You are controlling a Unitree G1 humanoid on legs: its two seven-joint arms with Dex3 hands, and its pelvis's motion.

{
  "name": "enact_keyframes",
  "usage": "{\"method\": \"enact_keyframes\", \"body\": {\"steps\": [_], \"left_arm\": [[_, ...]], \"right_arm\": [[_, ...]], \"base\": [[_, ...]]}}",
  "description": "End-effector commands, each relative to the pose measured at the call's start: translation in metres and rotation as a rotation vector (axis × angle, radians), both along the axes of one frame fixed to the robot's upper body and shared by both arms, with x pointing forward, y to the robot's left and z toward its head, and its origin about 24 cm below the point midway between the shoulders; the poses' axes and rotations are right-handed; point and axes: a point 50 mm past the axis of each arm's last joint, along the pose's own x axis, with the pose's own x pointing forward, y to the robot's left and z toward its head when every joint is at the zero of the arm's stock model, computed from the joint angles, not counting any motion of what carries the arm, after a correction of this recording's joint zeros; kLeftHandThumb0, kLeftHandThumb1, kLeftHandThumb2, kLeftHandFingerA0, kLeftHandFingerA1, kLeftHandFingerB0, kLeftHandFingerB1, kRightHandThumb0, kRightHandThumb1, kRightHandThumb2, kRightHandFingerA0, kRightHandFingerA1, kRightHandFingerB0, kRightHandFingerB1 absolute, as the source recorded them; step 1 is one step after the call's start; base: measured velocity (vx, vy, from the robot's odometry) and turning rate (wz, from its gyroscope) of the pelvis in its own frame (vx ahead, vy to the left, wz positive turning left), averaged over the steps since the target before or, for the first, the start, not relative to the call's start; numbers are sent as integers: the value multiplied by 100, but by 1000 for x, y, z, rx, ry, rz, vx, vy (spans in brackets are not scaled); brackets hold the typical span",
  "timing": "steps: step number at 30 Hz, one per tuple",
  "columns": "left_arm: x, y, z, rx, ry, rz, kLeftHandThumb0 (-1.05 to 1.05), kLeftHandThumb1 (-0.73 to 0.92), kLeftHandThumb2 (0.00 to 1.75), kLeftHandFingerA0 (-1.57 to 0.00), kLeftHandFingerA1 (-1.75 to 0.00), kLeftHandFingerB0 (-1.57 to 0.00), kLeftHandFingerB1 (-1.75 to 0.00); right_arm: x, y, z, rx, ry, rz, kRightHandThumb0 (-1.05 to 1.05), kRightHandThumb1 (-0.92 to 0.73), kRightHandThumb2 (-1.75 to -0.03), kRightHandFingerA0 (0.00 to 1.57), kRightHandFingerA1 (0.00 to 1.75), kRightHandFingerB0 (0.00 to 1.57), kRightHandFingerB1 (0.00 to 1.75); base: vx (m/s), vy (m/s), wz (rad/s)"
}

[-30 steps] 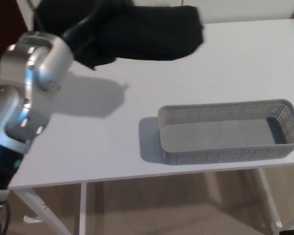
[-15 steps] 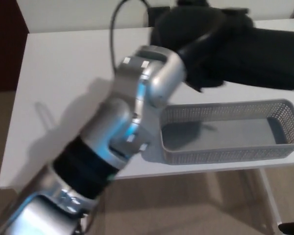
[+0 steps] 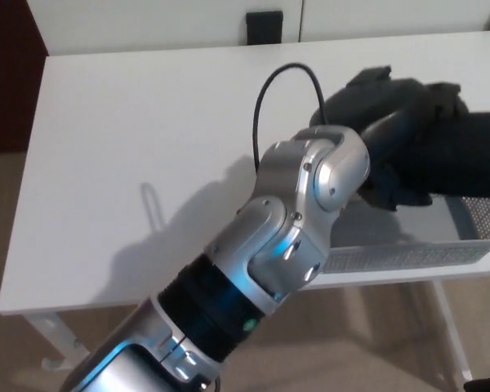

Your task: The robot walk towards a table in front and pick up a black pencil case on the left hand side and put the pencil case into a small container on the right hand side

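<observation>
Over the right end of the white table (image 3: 131, 122), the left hand (image 3: 388, 102) grips the black pencil case (image 3: 465, 155), black on black so their edges blur, the case cut off at the picture's right edge just above the grey mesh container (image 3: 482, 216). The silver forearm (image 3: 302, 220) hides the left end of that container. Beige floor (image 3: 376, 327) lies below the table, a pale wall (image 3: 147, 24) behind.

L arm (image 3: 298, 220): silver-grey rounded housings, few small dark screws, bluish sheen. Black band (image 3: 200, 298) w/ green dot (image 3: 247, 324) at 7 o'clock end. Thin black cable (image 3: 264, 98) loops at 12 o'clock of wrist. L hand (image 3: 388, 110): matte black.
</observation>
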Motion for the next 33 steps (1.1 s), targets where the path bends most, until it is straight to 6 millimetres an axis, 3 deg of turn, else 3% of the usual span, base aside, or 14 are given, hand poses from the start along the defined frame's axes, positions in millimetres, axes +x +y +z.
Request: {"method": "enact_keyframes", "body": {"steps": [1,2,3,10,18,19,23,24,25,26,27,31,32,33], "left_arm": [[-4,-2,-11,7,102,22,-30,76,62,-78,-120,-63,-60],[-3,-2,-12,11,110,26,-30,76,62,-78,-120,-63,-60],[-3,0,-15,16,108,32,-30,77,61,-77,-90,-68,-59],[3,13,-30,3,160,88,-27,72,66,-72,-69,-57,-52],[3,22,-40,-3,188,126,-28,71,67,-76,-85,-65,-60],[3,25,-47,30,193,140,-29,74,71,-83,-89,-77,-67],[-1,28,-54,43,209,148,-31,70,65,-76,-88,-73,-62],[-3,28,-57,38,217,162,-27,71,62,-101,-97,-49,-44],[-4,28,-58,36,221,168,-27,71,62,-101,-97,-49,-44],[-3,31,-57,25,196,166,-27,68,61,-94,-125,-26,-33],[-3,32,-57,36,194,169,-35,64,59,-59,-114,-9,-27],[-3,32,-58,40,193,171,-35,64,59,-59,-114,-9,-27],[0,35,-60,92,200,193,-77,41,73,0,0,0,0],[2,36,-61,114,203,204,-77,41,73,0,0,0,0]], "right_arm": [[-2,-6,2,-13,12,7,-17,-50,-54,77,54,66,49],[-2,-6,2,-13,11,7,-17,-50,-54,77,54,66,49],[-1,-5,2,-12,4,6,-17,-50,-54,79,55,67,50],[5,-5,4,-18,11,22,-18,-49,-54,81,54,66,49],[4,-5,4,-22,11,33,-19,-49,-54,79,54,66,48],[3,-6,5,-23,4,36,-21,-49,-54,79,54,66,48],[-3,-5,3,-30,15,46,-22,-49,-54,80,54,68,48],[-5,-5,2,-17,14,35,-20,-49,-54,79,54,68,49],[-6,-5,2,-11,14,30,-20,-49,-54,79,54,68,49],[-3,-4,2,-11,13,33,-21,-50,-54,78,54,67,49],[-2,-3,2,-12,15,34,-21,-50,-54,78,53,67,49],[-2,-3,2,-13,15,35,-21,-50,-54,78,53,67,49],[3,-2,3,-28,9,41,-23,-50,-54,80,53,68,48],[5,-2,4,-34,7,44,-23,-50,-54,80,53,68,48]], "base": [[0,0,0],[0,0,0],[0,0,0],[0,0,0],[0,0,0],[0,0,0],[0,0,0],[0,0,0],[0,0,0],[0,0,0],[0,0,0],[0,0,0],[0,0,0],[0,0,0]]}}
